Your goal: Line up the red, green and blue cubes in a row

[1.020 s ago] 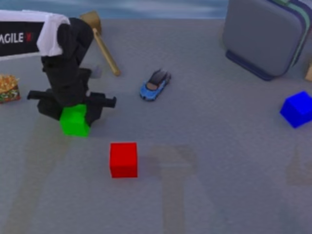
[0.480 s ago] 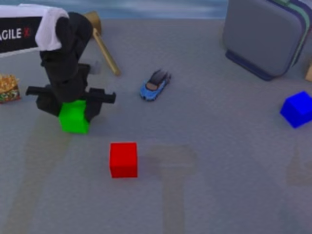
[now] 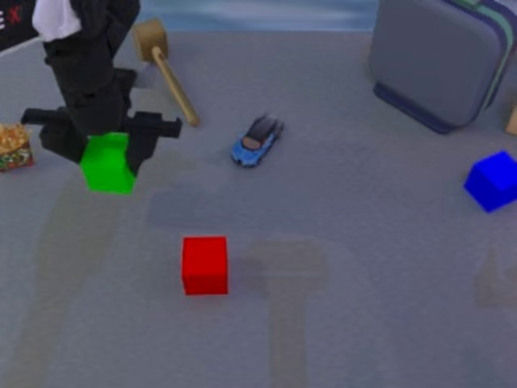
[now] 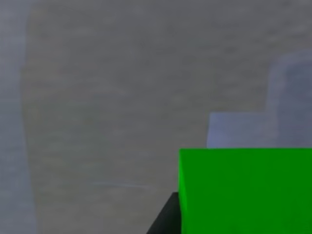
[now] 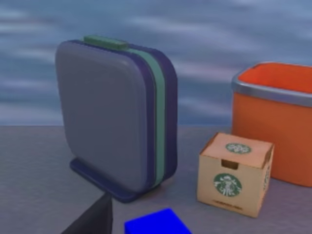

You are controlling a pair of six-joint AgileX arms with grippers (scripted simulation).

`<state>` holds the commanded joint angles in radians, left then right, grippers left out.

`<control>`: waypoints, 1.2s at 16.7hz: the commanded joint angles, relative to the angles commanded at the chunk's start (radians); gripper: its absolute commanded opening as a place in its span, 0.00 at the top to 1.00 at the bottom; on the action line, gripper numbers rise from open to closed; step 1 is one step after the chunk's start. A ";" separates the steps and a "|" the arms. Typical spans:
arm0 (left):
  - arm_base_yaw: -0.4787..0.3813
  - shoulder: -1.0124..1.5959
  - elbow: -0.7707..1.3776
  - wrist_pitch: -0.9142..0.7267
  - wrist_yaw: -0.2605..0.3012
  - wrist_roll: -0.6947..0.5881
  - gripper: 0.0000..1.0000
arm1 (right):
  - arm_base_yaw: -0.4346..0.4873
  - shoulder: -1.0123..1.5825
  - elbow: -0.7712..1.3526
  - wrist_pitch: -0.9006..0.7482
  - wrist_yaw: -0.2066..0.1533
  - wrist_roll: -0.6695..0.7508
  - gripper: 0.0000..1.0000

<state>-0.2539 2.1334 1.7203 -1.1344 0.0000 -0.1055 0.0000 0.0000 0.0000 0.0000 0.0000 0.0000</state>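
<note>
My left gripper (image 3: 109, 153) is shut on the green cube (image 3: 105, 168) and holds it above the table at the left. In the left wrist view the green cube (image 4: 243, 190) fills the corner beside one dark finger (image 4: 168, 219). The red cube (image 3: 204, 264) rests on the table, nearer the front and to the right of the green one. The blue cube (image 3: 493, 180) lies at the far right edge. My right arm is outside the top view. Its wrist view shows one dark fingertip (image 5: 95, 219) spread wide beside the blue cube (image 5: 156, 223), gripping nothing.
A small blue toy car (image 3: 256, 141) sits mid-table and a wooden mallet (image 3: 166, 69) lies behind the left arm. A grey suitcase (image 3: 440, 56) stands at the back right, with a coffee carton (image 5: 235, 173) and an orange bin (image 5: 273, 122) near it. A snack pack (image 3: 14, 145) sits at the left edge.
My left gripper has risen with the green cube, drifting back and to the left in the top view. The red and blue cubes have not moved.
</note>
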 joint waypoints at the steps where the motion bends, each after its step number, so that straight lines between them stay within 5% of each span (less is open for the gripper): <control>1: 0.000 0.000 0.000 0.000 0.000 0.000 1.00 | 0.000 0.000 0.000 0.000 0.000 0.000 0.00; 6: -0.069 0.012 0.020 -0.012 -0.001 -0.070 1.00 | 0.000 0.000 0.000 0.000 0.000 0.000 0.00; 16: -0.495 0.018 0.094 -0.088 -0.009 -0.629 1.00 | 0.000 0.000 0.000 0.000 0.000 0.000 0.00; 20: -0.527 0.011 0.097 -0.089 -0.010 -0.663 1.00 | 0.000 0.000 0.000 0.000 0.000 0.000 0.00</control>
<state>-0.7809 2.1442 1.8170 -1.2234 -0.0104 -0.7685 0.0000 0.0000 0.0000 0.0000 0.0000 0.0000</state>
